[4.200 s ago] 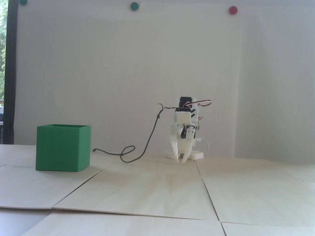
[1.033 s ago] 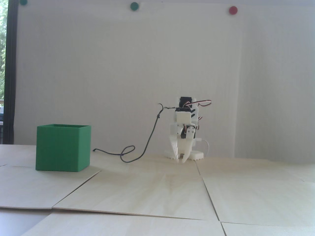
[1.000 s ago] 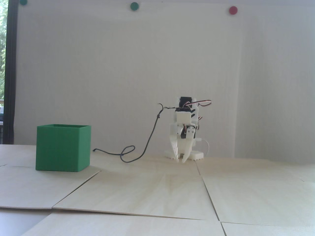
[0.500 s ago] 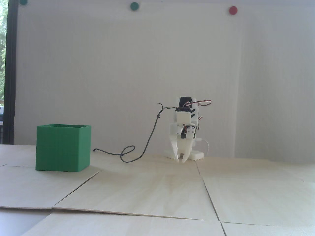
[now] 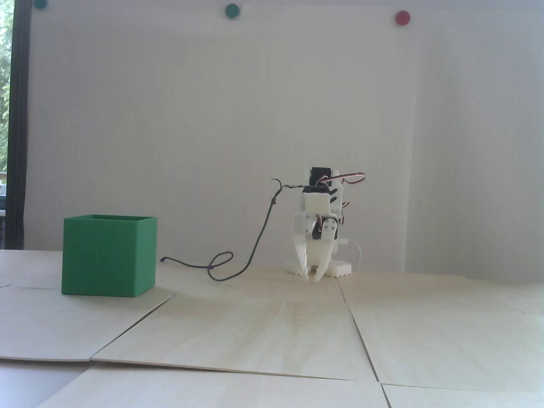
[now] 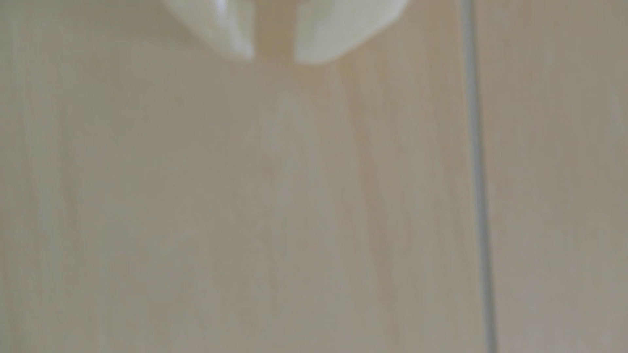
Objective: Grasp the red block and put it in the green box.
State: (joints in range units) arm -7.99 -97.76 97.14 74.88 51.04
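The green box stands on the wooden table at the left of the fixed view, its open top facing up. The red block shows in neither view. My white arm is folded low at the back of the table. Its gripper points down at a tilt, tips just above the wood, well to the right of the box. In the wrist view the gripper shows as two blurred white fingertips at the top edge, with only a narrow slit and nothing between them.
A dark cable loops on the table between the box and the arm. Seams run between the wooden panels. A white wall with round green dots and a red dot closes the back.
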